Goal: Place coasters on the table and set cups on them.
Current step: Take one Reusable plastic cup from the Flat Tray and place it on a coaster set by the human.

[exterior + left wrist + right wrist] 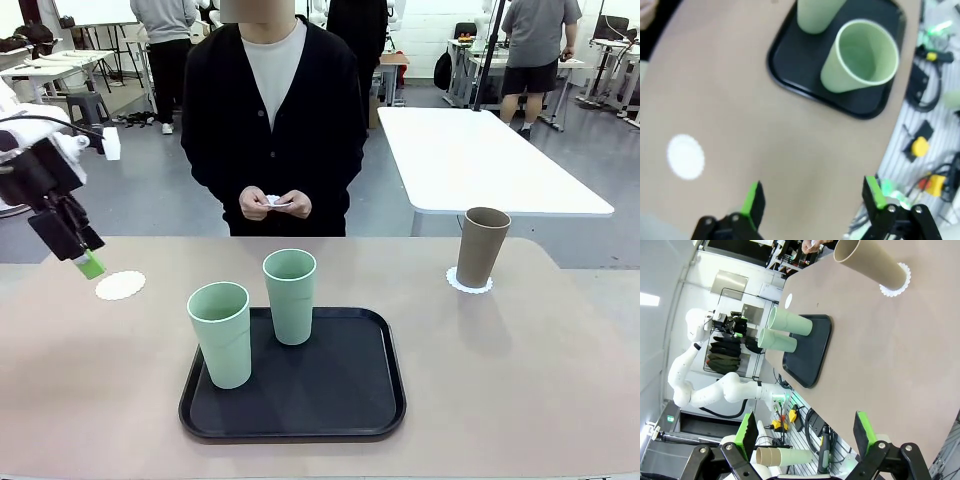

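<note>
Front view: you see two green cups (290,296) standing upright, mouths up, on the black tray (370,400). The brown cup (482,247) stands upright on a coaster (469,283) at the table's (520,380) far right.

Left wrist view: your left gripper (812,197) is spread wide and empty, near a bare coaster (685,156).

Right wrist view: your right gripper (805,432) gapes empty.

You will find the tray (372,400) at the near centre of the table (530,390); on it stand the front-left cup (221,335) and, behind it to the right, the rear cup (290,296); the third cup (482,247) stands on the right coaster (455,283), far right; the left coaster (120,285) lies far left, apart from the tray.
</note>
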Robot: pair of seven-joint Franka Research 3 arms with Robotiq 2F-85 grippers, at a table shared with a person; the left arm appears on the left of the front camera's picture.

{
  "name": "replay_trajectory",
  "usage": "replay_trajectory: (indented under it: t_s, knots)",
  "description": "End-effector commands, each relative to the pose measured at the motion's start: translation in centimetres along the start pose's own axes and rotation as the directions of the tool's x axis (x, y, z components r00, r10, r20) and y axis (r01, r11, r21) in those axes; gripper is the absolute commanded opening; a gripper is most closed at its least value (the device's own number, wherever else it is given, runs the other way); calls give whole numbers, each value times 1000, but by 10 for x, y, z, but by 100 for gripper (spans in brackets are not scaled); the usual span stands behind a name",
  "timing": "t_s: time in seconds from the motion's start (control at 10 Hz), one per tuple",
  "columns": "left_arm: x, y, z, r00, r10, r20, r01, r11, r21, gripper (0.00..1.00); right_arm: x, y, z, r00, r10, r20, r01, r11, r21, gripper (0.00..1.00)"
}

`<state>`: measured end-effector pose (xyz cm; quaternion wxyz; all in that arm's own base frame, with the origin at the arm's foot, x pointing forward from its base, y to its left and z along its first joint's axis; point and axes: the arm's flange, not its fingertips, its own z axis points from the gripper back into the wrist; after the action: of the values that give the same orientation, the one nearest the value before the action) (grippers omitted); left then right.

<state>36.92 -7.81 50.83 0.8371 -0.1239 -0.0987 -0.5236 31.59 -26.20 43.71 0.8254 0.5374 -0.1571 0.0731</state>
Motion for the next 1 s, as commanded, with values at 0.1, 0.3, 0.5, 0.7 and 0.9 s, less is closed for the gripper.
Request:
replay_trajectory:
  t_s: [0.1,0.3,0.5,0.7,0.9]
  knots:
    - [16,-11,-13,994,-65,-91,76,989,126,100,0,0,0,1000,2,2,-2,1000,5,100]
    - [25,-17,-17,995,-33,-98,41,996,77,100,0,0,0,1000,2,2,-2,1000,5,100]
    - [20,-11,-9,993,-90,-82,98,991,90,100,0,0,0,1000,2,2,-2,1000,5,100]
    - [20,-11,-9,993,-90,-82,98,991,90,100,0,0,0,1000,2,2,-2,1000,5,100]
    - [14,11,-10,962,-262,80,263,965,-10,100,0,0,0,1000,2,2,-2,1000,5,100]
